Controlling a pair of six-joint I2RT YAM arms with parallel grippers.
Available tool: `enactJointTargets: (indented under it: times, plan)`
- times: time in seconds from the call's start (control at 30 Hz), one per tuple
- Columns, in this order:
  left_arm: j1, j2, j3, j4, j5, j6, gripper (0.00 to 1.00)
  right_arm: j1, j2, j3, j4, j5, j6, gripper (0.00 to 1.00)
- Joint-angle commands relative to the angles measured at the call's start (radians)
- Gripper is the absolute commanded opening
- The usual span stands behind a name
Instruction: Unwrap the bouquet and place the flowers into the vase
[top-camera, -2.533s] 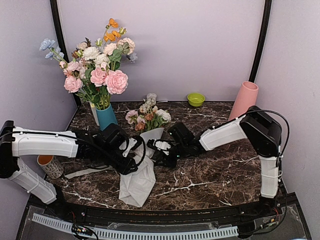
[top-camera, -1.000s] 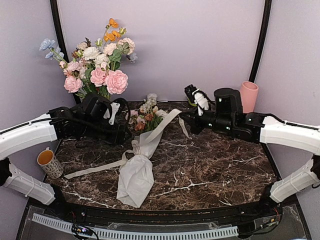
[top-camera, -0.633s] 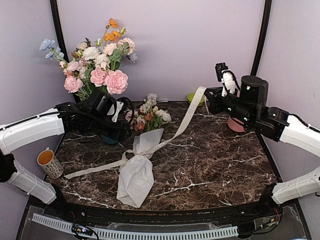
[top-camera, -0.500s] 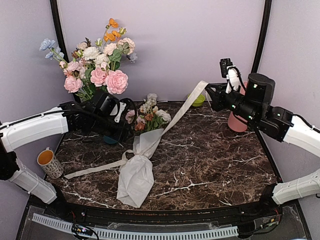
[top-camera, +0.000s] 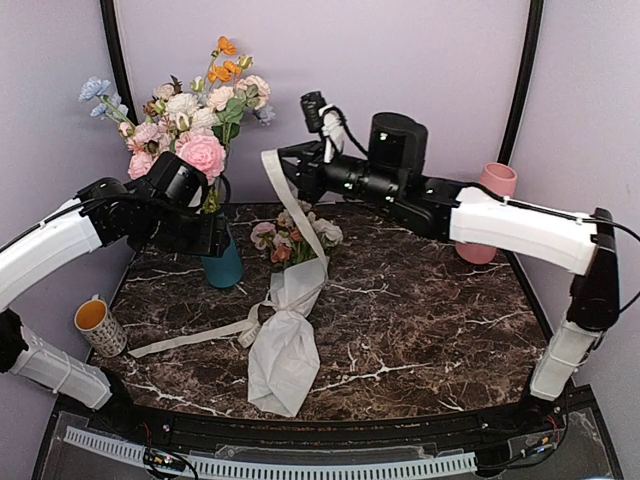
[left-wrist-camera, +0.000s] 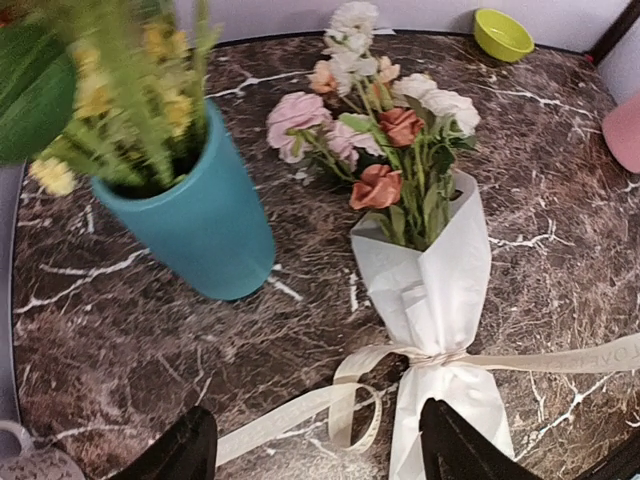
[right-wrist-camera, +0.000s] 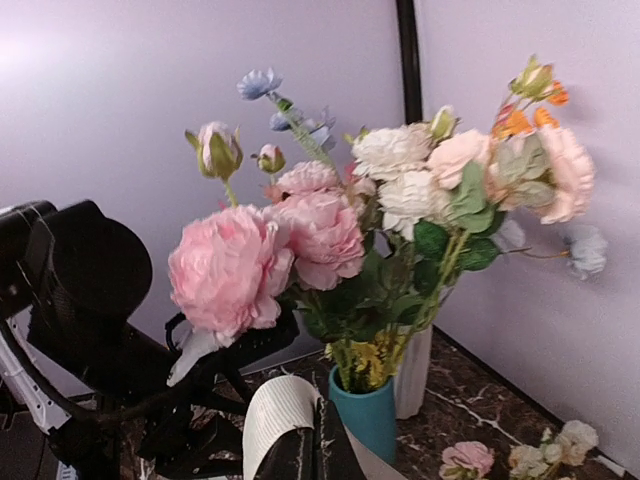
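The bouquet (top-camera: 285, 335) lies on the marble table, its cream paper (left-wrist-camera: 432, 285) still gathered at the ribbon knot (left-wrist-camera: 432, 357). The flowers (left-wrist-camera: 385, 150) stick out of the wrap toward the back. My right gripper (top-camera: 283, 163) hovers high above them, shut on the end of the cream ribbon (right-wrist-camera: 278, 415), which hangs down to the knot. My left gripper (left-wrist-camera: 320, 462) stands open above the ribbon loop and lower wrap, holding nothing; in the top view it (top-camera: 212, 240) is beside the teal vase. The salmon-pink vase (top-camera: 490, 205) stands at the back right, partly behind my right arm.
A teal vase (top-camera: 224, 265) with the big pink, white and orange arrangement (top-camera: 195, 130) stands at the back left, a white vase (right-wrist-camera: 415, 370) behind it. A mug (top-camera: 95, 325) sits at the left edge. A green bowl (left-wrist-camera: 503, 33) is at the back.
My right gripper swung from the back right over to the left above the bouquet, carrying the ribbon end. My left arm rose and drew back to the left, partly covering the teal vase.
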Motion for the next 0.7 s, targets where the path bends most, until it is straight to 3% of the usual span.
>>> enactJointTargets:
  times: [0.0, 0.2, 0.37, 0.4, 0.47, 0.5, 0.57, 0.67]
  plan:
    - [0.005, -0.127, -0.026, -0.210, -0.133, -0.213, 0.73, 0.074, 0.211, 0.143, 0.040, -0.138, 0.009, 0.00]
    - [0.007, -0.300, -0.113, -0.257, -0.115, -0.322, 0.72, 0.191, 0.487, 0.382, 0.008, -0.237, 0.025, 0.00]
    - [0.007, -0.363, -0.096, -0.337, -0.160, -0.345, 0.72, 0.243, 0.648, 0.588, -0.047, -0.297, 0.068, 0.00]
    - [0.007, -0.365, -0.082, -0.363, -0.178, -0.353, 0.72, 0.244, 0.641, 0.575, -0.021, -0.311, 0.086, 0.17]
    - [0.007, -0.363, -0.049, -0.416, -0.226, -0.377, 0.72, 0.245, 0.616, 0.539, -0.006, -0.300, 0.086, 0.62]
    - [0.007, -0.363, -0.034, -0.438, -0.248, -0.389, 0.72, 0.245, 0.606, 0.529, -0.018, -0.290, 0.074, 0.73]
    - [0.007, -0.366, -0.018, -0.433, -0.272, -0.372, 0.72, 0.245, 0.590, 0.528, -0.074, -0.265, 0.023, 0.88]
    - [0.007, -0.370, -0.010, -0.365, -0.265, -0.302, 0.72, 0.245, 0.548, 0.500, -0.141, -0.228, -0.035, 0.94]
